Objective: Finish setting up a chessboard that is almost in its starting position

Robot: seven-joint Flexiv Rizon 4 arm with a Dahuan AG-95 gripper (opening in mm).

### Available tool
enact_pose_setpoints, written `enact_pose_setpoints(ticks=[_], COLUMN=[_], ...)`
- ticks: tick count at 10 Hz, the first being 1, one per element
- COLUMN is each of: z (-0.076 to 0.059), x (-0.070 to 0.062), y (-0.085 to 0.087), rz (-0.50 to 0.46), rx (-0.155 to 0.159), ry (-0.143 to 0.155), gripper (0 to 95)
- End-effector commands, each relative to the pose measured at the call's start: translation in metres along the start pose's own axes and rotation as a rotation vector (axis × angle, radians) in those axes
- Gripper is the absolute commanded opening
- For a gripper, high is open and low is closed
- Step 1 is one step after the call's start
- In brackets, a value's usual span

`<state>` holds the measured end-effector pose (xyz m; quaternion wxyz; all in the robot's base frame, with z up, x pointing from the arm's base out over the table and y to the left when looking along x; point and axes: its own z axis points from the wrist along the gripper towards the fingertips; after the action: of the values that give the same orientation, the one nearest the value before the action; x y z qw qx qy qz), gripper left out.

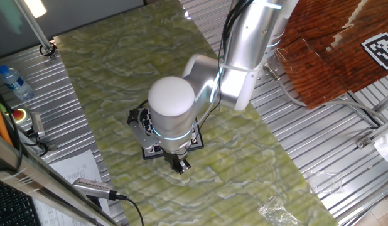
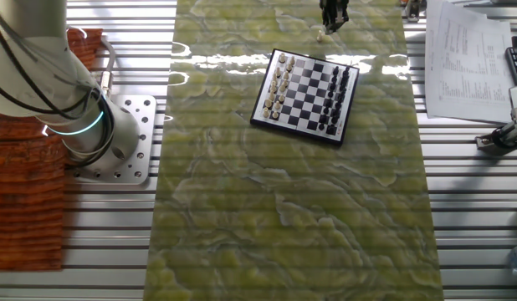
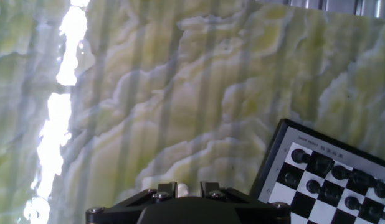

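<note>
**Green-marbled bench, chessboard off to the side of the pincer**

Green-and-cream marbled sheet over the bench (image 2: pixel 284 209), ribbed metal on both flanks.

At far left of the other fixed view: silver arm base (image 2: pixel 74 125) with a glowing teal ring, bolted to a perforated plate, a rust-red cloth (image 2: pixel 24 201) beside it. Toward the middle: chessboard (image 2: pixel 306 94), square, dark-bordered, lying flat and slightly turned on the marbled sheet; cream pieces ranked along its left edge, dark pieces along its right. Just beyond the board's far side, at the top edge of the picture: pincer (image 2: pixel 332 18), pointing down, a small pale object below its tips, off the board and near its far edge. Further right: printed papers (image 2: pixel 468 63) on the ribbed metal.

From the hand view: a small cream piece (image 3: pixel 180 186) between the two black fingers (image 3: pixel 211 188), on the sheet below them; board corner with dark pieces at lower right.

From one fixed view: board mostly hidden under the wrist; water bottle (image 1: pixel 13 82) at far left.
</note>
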<state>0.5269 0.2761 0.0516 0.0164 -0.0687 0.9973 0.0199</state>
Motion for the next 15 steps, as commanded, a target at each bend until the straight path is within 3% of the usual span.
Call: enact_pose_setpoints(ticks=[1,3,4,15], z=[0.0019,0.0020,0.0028,0.0059], x=[0.0007,0.0008,0.0017,0.0055], y=[-0.0010,-0.0007,0.0021,0.0080], rz=[0.007,0.004,0.003,0.012], rx=[0.006,0.006,0.006,0.013], ry=[-0.001,-0.001,-0.003,0.008], gripper=[19.0,19.0,38.0,38.0])
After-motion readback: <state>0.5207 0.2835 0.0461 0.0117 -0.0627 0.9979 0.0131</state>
